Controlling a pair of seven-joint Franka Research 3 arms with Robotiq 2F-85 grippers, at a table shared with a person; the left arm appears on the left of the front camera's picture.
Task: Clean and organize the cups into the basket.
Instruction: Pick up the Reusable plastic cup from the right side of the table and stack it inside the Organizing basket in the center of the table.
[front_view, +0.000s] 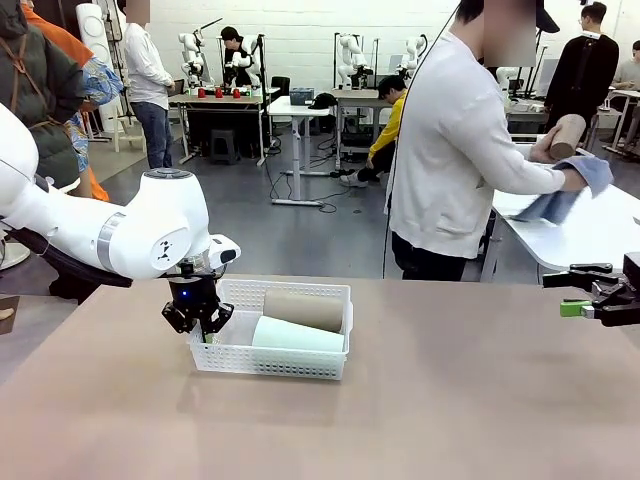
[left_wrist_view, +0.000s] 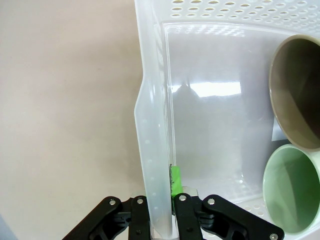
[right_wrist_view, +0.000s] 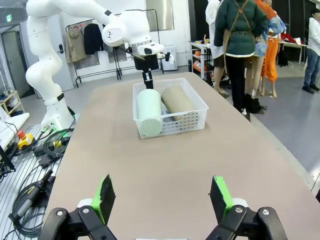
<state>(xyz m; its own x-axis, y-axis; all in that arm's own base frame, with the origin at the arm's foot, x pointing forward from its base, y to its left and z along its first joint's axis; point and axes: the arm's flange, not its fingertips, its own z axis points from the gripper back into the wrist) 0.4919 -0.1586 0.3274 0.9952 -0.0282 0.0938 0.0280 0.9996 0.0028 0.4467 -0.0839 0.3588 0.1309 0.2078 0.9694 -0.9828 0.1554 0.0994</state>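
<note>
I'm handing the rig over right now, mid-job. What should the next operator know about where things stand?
Left gripper: shut on the left end wall of the basket.
Right gripper: open, empty, above the right end of the table.
Done: the mint green cup and a tan cup lie on their sides in the basket.
Left: the person across the table is wiping a second tan cup with a blue cloth; it is not yet in the basket.
</note>
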